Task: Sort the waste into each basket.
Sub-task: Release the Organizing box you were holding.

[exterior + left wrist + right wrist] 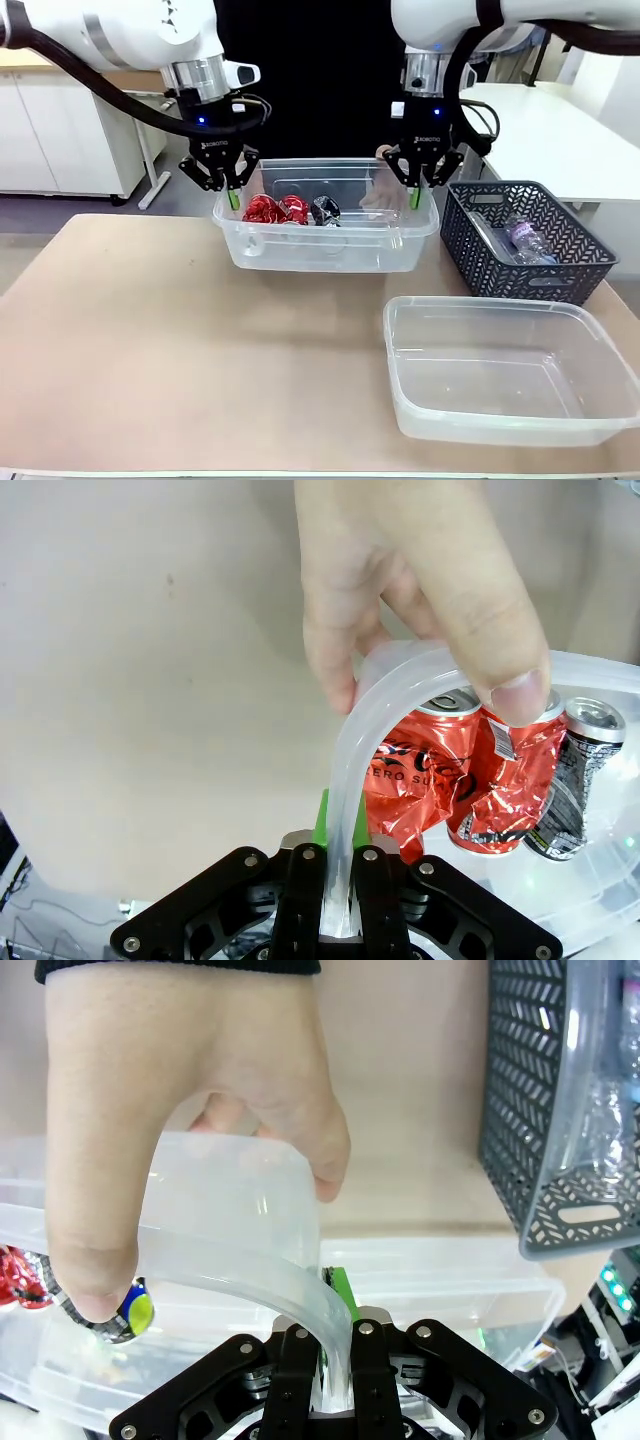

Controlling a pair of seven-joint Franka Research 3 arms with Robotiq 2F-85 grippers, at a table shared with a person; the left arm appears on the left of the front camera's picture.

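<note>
Table, tan top, bearing the empty tub and the basket. Empty clear tub, near right, nothing in it. Clear tub with cans, far centre, gripped at both short ends; it is held up above the table. Dark grey basket, far right, just beside that tub. Left gripper, jaws pressed together on the rim at the tub's left end. Right gripper, likewise pinching the rim at the right end. Person's hand, fingers hooked over the rim close to the left gripper; second hand, dark cuff, wrapped over the rim close to the right gripper. Crushed red cans, two, and dark can, one, lying together inside the held tub. Clear bottle, lying in the grey basket, not yet sorted. Step, as judged: the can tub is shared between robot and person, a carry or handover. Next move calls for both grippers to open, leaving the tub in the person's hands.
</note>
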